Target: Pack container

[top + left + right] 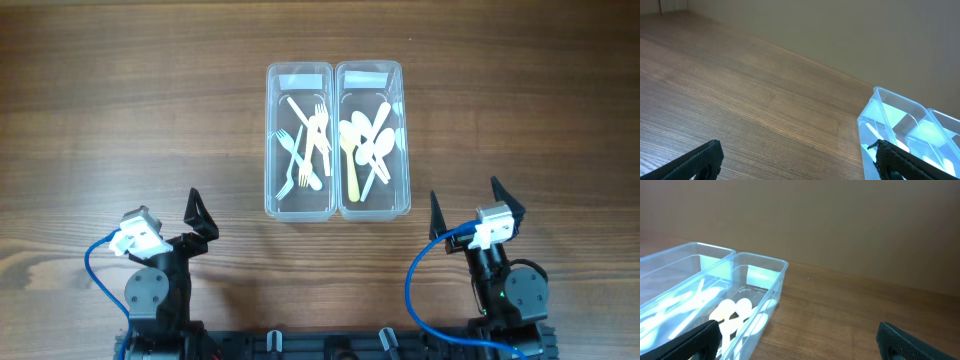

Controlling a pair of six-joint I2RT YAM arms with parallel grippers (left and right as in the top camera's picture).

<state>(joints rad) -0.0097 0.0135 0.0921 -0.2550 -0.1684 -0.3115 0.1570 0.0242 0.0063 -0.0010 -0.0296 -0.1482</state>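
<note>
Two clear plastic containers stand side by side at the table's middle back. The left container (298, 205) holds several white and pale blue plastic forks (305, 143). The right container (374, 207) holds several white spoons and one yellow spoon (366, 140). My left gripper (198, 218) is open and empty near the front left, well short of the containers. My right gripper (466, 208) is open and empty near the front right. The left container's corner shows in the left wrist view (880, 107). Both containers show in the right wrist view (772, 287).
Bare wood-grain tabletop (120, 120) lies all around the containers. Blue cables loop by each arm base at the front edge. A plain wall stands behind the table in the wrist views.
</note>
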